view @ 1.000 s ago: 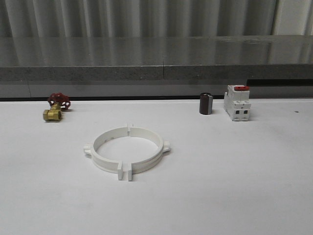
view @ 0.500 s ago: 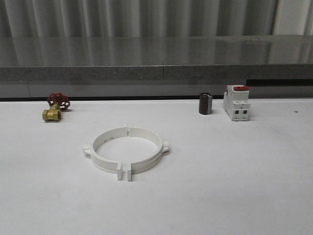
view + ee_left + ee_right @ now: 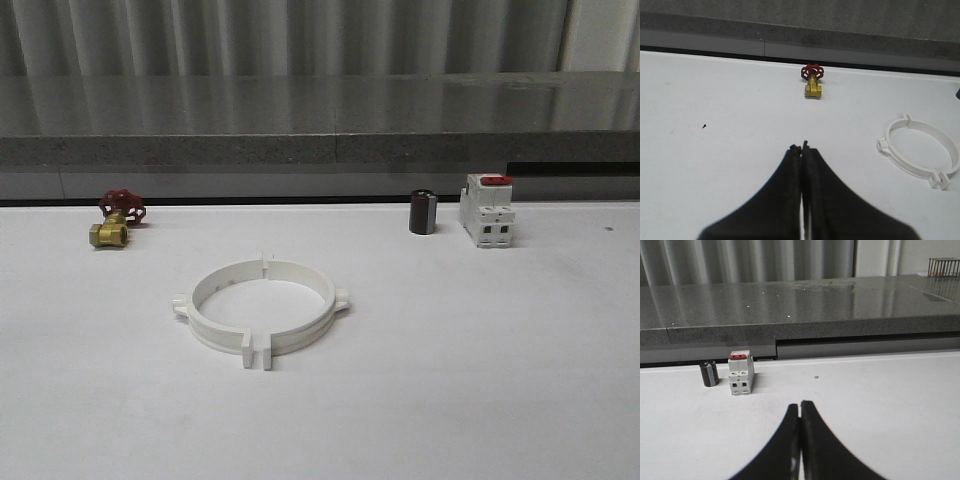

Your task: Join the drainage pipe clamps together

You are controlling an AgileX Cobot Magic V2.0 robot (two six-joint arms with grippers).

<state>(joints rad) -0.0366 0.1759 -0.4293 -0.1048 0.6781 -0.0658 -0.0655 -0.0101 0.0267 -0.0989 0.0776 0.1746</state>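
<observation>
1. Drainage pipe clamps (image 3: pixel 262 308): two white half-rings were recorded lying flat on the white bench (image 3: pixel 480 380), set together as one ring, left of centre in the front view. The near end flanges were seen side by side with a narrow slit between them; the far flanges were also met. A small outer tab was noted on each side. No gripper was touching them.
2. Left gripper (image 3: pixel 803 148): black jaws were recorded pressed together, nothing held, hovering over bare bench. In its wrist view the ring of clamps (image 3: pixel 920 150) was seen well apart to one side.
3. Right gripper (image 3: pixel 800 405): black jaws were recorded closed on each other, nothing held, above bare bench.
4. Brass valve (image 3: pixel 117 220): a brass body with a red handwheel was noted near the bench's far edge, at the left, well apart from the clamps.
5. Dark cylinder (image 3: pixel 422 212): a small upright piece was listed near the far edge, right of centre.
6. Circuit breaker (image 3: pixel 486 210): a white boxy unit with a red switch was listed just beside the dark cylinder, on its right.
</observation>
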